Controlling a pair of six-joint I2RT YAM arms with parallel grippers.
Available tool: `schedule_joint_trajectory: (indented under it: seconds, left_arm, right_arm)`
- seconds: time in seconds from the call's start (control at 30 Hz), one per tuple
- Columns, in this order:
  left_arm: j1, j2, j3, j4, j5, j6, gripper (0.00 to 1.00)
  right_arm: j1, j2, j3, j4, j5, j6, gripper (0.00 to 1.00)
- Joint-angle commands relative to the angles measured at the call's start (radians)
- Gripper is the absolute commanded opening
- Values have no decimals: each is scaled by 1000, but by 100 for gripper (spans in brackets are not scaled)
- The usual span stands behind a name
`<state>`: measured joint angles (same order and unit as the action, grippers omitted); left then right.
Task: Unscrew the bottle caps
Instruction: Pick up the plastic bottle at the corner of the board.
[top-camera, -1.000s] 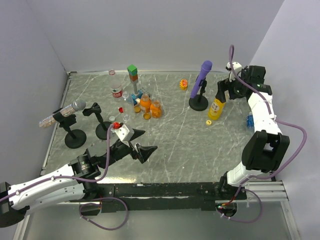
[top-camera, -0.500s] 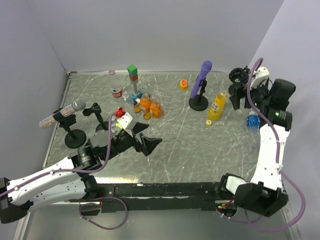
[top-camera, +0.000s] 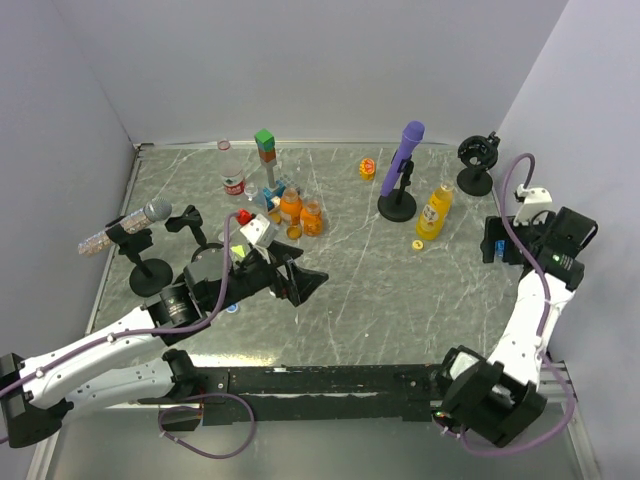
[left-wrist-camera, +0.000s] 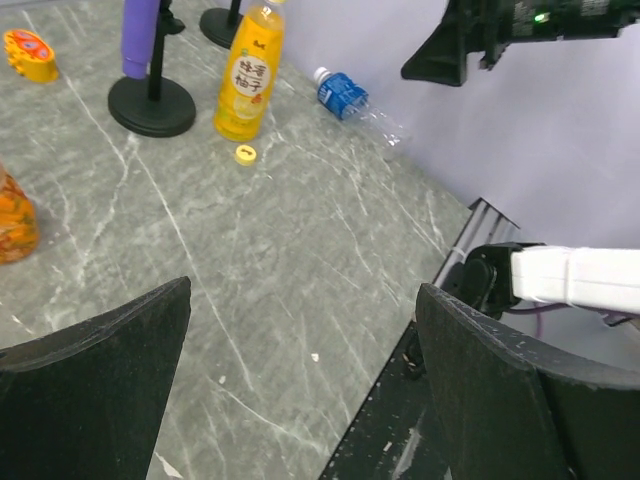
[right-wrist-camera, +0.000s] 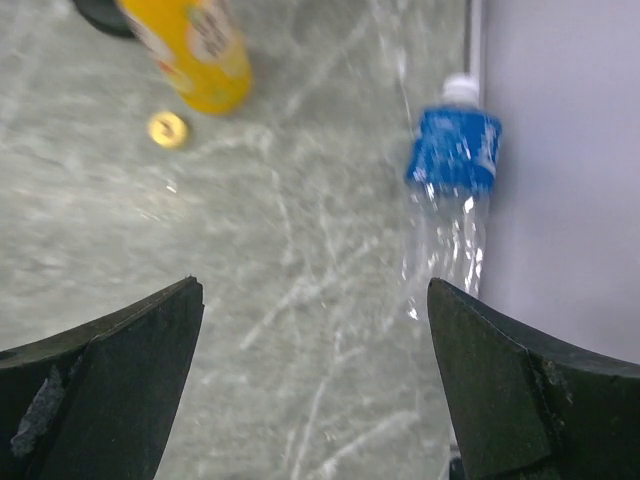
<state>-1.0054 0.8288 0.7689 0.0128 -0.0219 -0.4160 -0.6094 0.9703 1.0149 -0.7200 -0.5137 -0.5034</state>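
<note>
A yellow juice bottle (top-camera: 434, 210) stands uncapped at the right, and its yellow cap (top-camera: 418, 244) lies on the table just in front of it. A clear blue-labelled bottle (right-wrist-camera: 455, 160) lies on its side along the right wall with a white cap (right-wrist-camera: 461, 88) on it. My right gripper (right-wrist-camera: 313, 290) hovers open above the table just left of this bottle, holding nothing; in the top view it (top-camera: 490, 245) hides the bottle. My left gripper (top-camera: 300, 280) hangs open and empty over the table's middle left. Orange bottles (top-camera: 290, 205) and a red-labelled bottle (top-camera: 233, 180) stand at the back left.
A purple microphone (top-camera: 403, 160) on a black stand sits beside the yellow bottle. A grey microphone (top-camera: 150, 215) on a stand is at the left. Stacked green and orange blocks (top-camera: 265, 145) rise behind the bottle cluster. A black stand (top-camera: 476, 160) occupies the back right corner.
My right arm swung away from the yellow bottle, moving right and nearer to hover by the blue-labelled bottle. My left arm reached a little further right and forward. Both grippers stayed open.
</note>
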Motion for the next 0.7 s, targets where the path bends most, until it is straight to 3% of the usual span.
schedule_joint_trajectory:
  seconds: [0.0,0.2,0.67]
  left_arm:
    - [2,-23,9,-1,36,-43,97]
    - [2,-71,-17,-39,25,-59,97]
    - [2,-158,-51,-100,25,-49,97]
  right_arm:
    - [-47,89,-35,10,87,-118,99]
    - [-79,255,-61,91,184,-178,99]
    - [-75,574,65,154,305,-185,99]
